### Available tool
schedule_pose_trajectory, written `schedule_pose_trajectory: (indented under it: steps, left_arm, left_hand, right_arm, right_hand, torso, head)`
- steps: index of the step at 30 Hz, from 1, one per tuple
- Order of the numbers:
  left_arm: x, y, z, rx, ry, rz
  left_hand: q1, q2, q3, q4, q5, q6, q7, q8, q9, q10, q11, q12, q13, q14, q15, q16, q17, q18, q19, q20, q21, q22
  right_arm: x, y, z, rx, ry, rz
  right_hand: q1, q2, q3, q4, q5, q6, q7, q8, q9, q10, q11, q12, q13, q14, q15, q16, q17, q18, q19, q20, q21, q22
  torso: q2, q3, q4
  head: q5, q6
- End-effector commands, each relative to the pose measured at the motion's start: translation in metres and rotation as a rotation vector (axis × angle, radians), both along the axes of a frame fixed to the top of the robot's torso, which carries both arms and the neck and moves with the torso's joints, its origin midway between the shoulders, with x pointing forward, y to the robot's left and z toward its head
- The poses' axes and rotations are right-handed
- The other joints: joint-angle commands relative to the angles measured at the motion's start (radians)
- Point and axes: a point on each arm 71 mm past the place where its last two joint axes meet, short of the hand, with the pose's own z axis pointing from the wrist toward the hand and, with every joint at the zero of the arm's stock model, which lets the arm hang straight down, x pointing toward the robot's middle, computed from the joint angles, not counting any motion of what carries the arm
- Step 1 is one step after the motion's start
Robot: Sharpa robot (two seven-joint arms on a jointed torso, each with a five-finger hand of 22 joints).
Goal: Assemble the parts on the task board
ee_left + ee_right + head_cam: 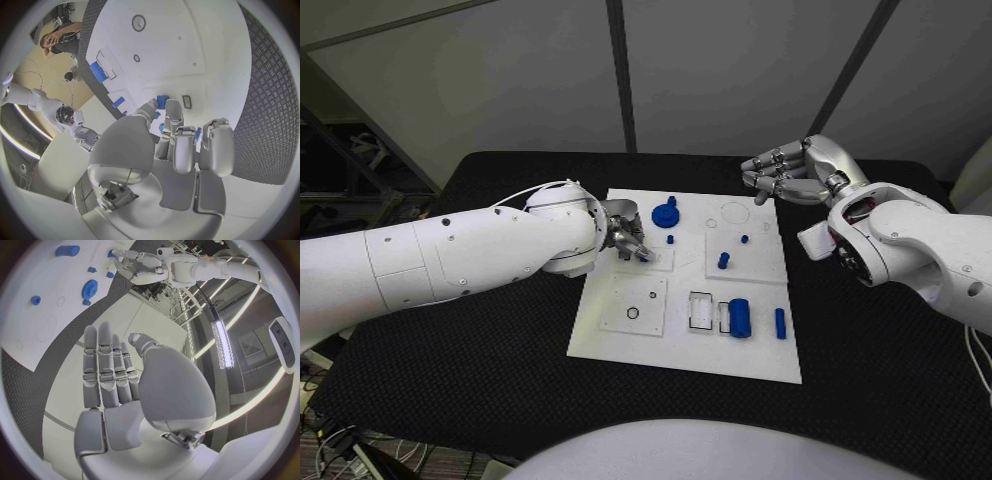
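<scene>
The white task board [678,345] lies mid-table. My left hand [627,242] is above its far-left part, fingers curled around a small blue part [162,101] whose blue shows between the fingertips, beside a small rectangular slot [186,101]. My right hand [789,170] hovers past the board's far right corner, fingers extended and holding nothing. On the board stand a blue gear [666,213], short pegs [724,260], a blue cylinder [740,317] and a thin blue bar [779,322]. The right wrist view shows the gear [89,289] and the cylinder [67,250].
A white sub-plate with a small ring hole [633,312] sits at the board's near left, with open rectangular slots [701,310] beside the cylinder. A round outline [734,211] marks the far right. Black table [473,370] surrounds the board.
</scene>
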Motion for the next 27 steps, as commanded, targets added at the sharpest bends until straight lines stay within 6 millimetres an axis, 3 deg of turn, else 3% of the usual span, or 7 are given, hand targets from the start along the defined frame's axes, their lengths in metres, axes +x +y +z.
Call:
schedule_pose_trajectory:
  steps: [1, 9, 27]
  left_arm:
    - [-0.001, -0.001, 0.000, -0.017, 0.001, 0.009]
    - [-0.002, 0.000, 0.001, -0.024, -0.003, 0.014]
    - [0.002, 0.004, 0.017, -0.030, -0.021, 0.013]
  left_hand:
    - [0.012, 0.005, 0.099, -0.051, 0.008, -0.008, -0.004, 0.016, 0.021, 0.019, -0.007, 0.004, 0.005, 0.093, -0.005, 0.000, 0.214, -0.018, 0.003, -0.007, 0.007, 0.113]
    - [-0.061, -0.043, 0.246, -0.066, 0.004, -0.024, -0.003, 0.043, 0.058, 0.030, -0.006, 0.012, 0.005, 0.093, -0.005, 0.000, 0.214, -0.018, 0.003, -0.006, 0.007, 0.116]
    - [-0.101, -0.064, 0.411, -0.113, 0.004, -0.046, 0.007, 0.067, 0.096, 0.031, 0.002, 0.014, 0.004, 0.093, 0.000, 0.000, 0.214, -0.017, 0.001, -0.002, 0.002, 0.116]
  right_arm:
    - [0.000, 0.002, 0.001, 0.001, -0.005, 0.011]
    - [0.000, 0.002, 0.001, 0.001, -0.005, 0.012]
    - [0.000, 0.002, 0.001, 0.001, -0.005, 0.013]
  right_hand:
    - [-0.008, -0.001, 0.003, 0.003, 0.005, -0.005, -0.002, -0.002, 0.001, -0.005, 0.002, -0.003, -0.001, 0.007, 0.000, -0.004, -0.002, 0.011, 0.006, 0.002, -0.005, -0.001]
    - [-0.008, -0.001, 0.003, 0.003, 0.007, -0.005, -0.002, -0.002, 0.001, -0.005, 0.002, -0.003, -0.001, 0.007, 0.000, -0.004, -0.002, 0.011, 0.006, 0.002, -0.005, -0.001]
    - [-0.008, -0.001, 0.003, 0.003, 0.009, -0.005, -0.002, -0.002, 0.001, -0.005, 0.002, -0.003, -0.001, 0.007, 0.000, -0.004, -0.002, 0.011, 0.006, 0.002, -0.006, -0.001]
  torso:
    - [0.000, 0.0000, 0.0002]
    - [0.001, 0.0010, -0.0004]
    - [0.000, 0.0005, -0.0003]
  head:
    - [0.001, 0.001]
    - [0.002, 0.000]
    - [0.003, 0.001]
